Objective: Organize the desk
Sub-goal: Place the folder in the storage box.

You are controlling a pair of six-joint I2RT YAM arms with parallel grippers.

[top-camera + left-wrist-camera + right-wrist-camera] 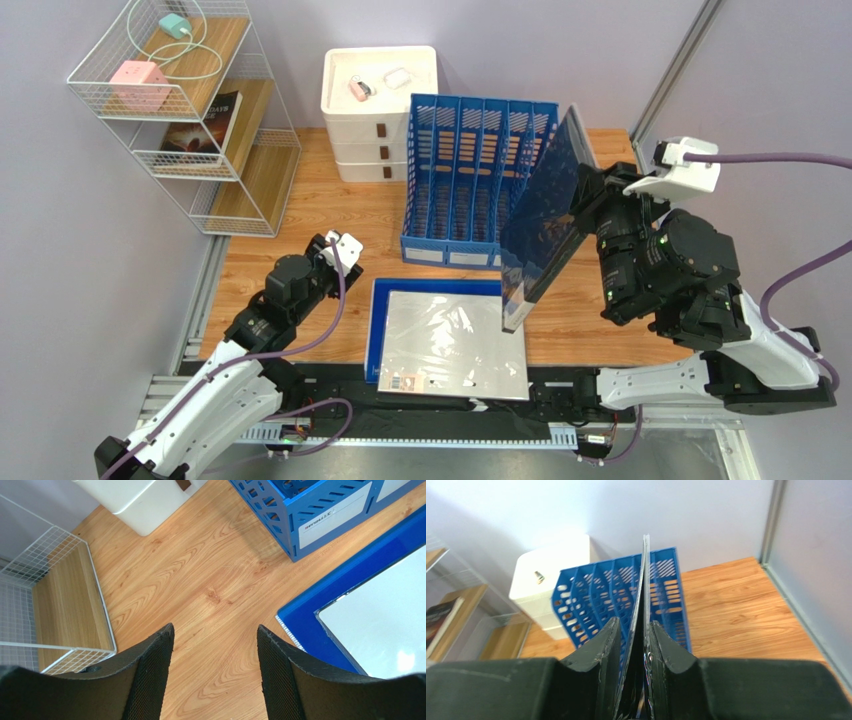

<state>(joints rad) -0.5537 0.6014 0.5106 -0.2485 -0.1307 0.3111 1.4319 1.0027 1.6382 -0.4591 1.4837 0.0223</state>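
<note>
Desk (300,225) with blue folder (540,230) in right tool (633,630)

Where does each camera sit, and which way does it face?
Top external: above, behind the arms, looking down on desk; both arms show.
Left wrist: on left arm, facing down at desk; open left fingers show.
Right wrist: on right arm, facing the blue file rack; right fingers grip a blue folder.
Shared: all see the rack.

The shelf (190,120) stands at the surface's (330,215) far left corner, the drawers (375,110) at its far edge, and the rack (470,180) just right of and before them. A flat folder (378,330) lies at the near edge with a sheet (450,340) on it. The right claw (632,630) grips an upright folder (545,220) at the rack's right end.
</note>
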